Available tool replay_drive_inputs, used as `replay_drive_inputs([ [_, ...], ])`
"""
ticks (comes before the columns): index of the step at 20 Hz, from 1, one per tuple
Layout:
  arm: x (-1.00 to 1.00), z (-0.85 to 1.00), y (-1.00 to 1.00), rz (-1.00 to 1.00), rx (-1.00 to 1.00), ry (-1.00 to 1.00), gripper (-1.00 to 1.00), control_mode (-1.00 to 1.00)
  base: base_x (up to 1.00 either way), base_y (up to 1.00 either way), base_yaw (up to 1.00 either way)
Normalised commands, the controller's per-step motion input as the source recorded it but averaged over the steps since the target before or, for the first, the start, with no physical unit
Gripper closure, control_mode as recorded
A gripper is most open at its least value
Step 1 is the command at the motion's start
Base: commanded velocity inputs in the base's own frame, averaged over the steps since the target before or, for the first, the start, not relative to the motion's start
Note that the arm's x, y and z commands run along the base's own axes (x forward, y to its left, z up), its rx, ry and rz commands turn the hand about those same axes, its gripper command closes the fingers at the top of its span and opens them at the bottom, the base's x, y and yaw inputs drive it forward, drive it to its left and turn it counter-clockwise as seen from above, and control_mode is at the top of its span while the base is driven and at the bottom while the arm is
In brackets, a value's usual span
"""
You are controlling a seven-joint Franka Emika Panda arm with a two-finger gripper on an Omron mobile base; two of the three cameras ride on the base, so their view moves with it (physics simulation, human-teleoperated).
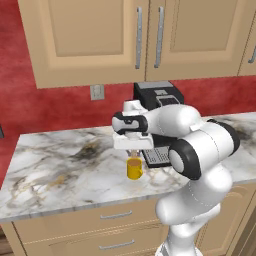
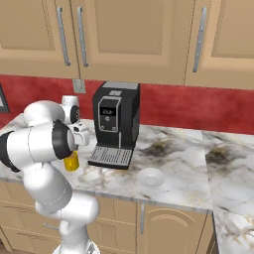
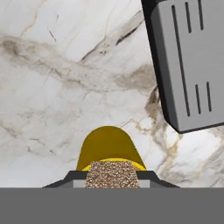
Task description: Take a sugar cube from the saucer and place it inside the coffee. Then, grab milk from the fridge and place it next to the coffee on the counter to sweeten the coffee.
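Note:
The sugar cube (image 3: 112,173), brown and speckled, sits pinched between the dark finger tips of my gripper (image 3: 112,181), which is shut on it. Directly beneath it is the coffee (image 3: 107,146), a small yellow mug. From the left base view the gripper (image 1: 133,152) hangs just above the mug (image 1: 134,169) on the marble counter (image 1: 60,165). The arm covers part of the mug (image 2: 72,161) in the right base view. The white saucer (image 2: 151,177) lies on the counter to the right of the coffee machine. The milk and the fridge are out of view.
A black coffee machine (image 2: 116,121) stands at the wall right of the mug, and its grey drip tray (image 3: 188,65) is close to the hand. Tan wall cabinets (image 1: 100,35) hang above. Drawers with silver handles (image 1: 116,216) run below the counter edge.

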Motion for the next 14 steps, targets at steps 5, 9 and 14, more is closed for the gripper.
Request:
replay_drive_inputs([
  [5,0.03,0.02,0.0,0.0,0.0,-0.18,1.0,-1.0,0.0,0.0,0.0],
  [9,-0.39,0.05,0.0,0.0,0.0,-0.2,1.0,-1.0,0.0,0.0,0.0],
  [14,-0.29,-0.21,0.0,0.0,0.0,-0.01,1.0,-1.0,0.0,0.0,0.0],
])
